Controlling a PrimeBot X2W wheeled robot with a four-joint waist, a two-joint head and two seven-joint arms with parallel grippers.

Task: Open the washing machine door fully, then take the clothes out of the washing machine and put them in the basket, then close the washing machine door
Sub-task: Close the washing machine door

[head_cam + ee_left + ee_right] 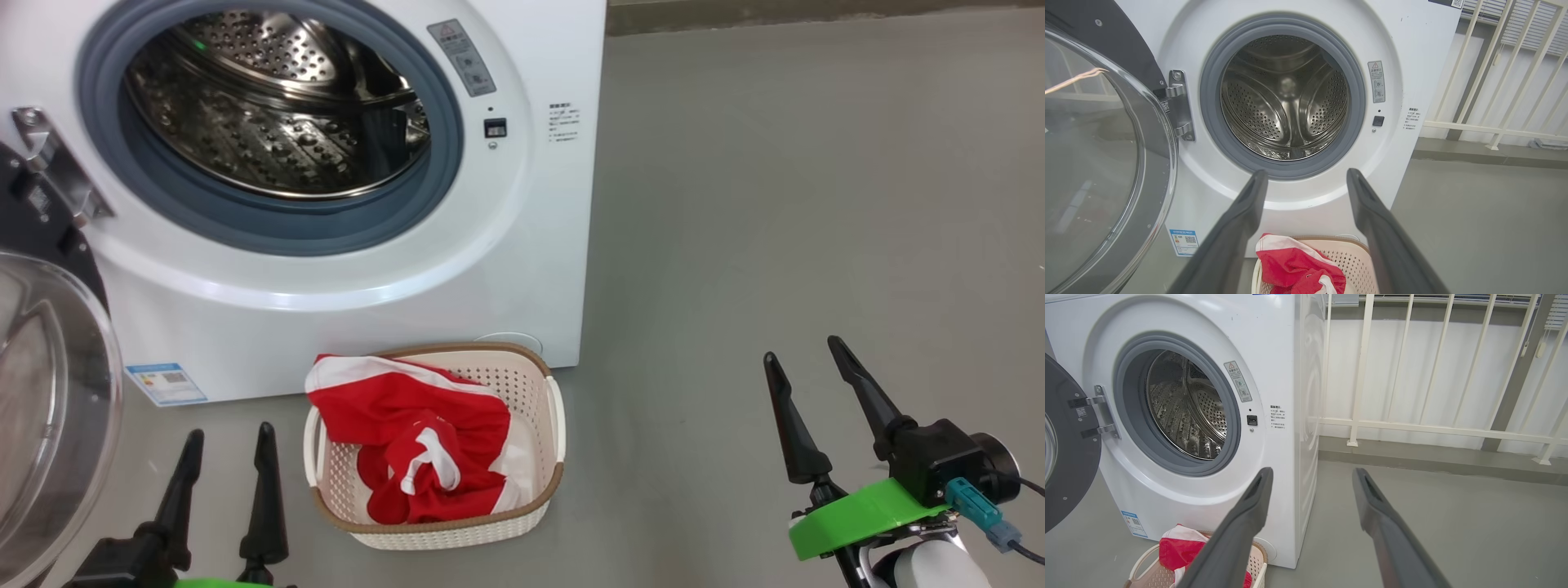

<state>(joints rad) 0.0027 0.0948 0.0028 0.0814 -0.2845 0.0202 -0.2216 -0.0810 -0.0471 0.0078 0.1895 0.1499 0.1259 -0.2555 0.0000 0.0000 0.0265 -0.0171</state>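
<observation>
"How were the tools?"

"The left tool [230, 430] and the right tool [802, 349] stood wide and empty, high over the floor [735, 204], either side of the basket [558, 482]."

"The clothes?"

"The clothes [408, 408] lay in the basket, which sat just before the washing machine [539, 245], I'd guess for a short drop. Beyond, the drum [277, 106] looked empty. The door [49, 408] hung open, probably the next thing to close."

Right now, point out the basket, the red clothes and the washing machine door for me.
the basket [445, 535]: head view, front perforated wall.
the clothes [384, 404]: head view, red fabric at the pile's middle.
the washing machine door [49, 392]: head view, bulging clear glass window.
</observation>
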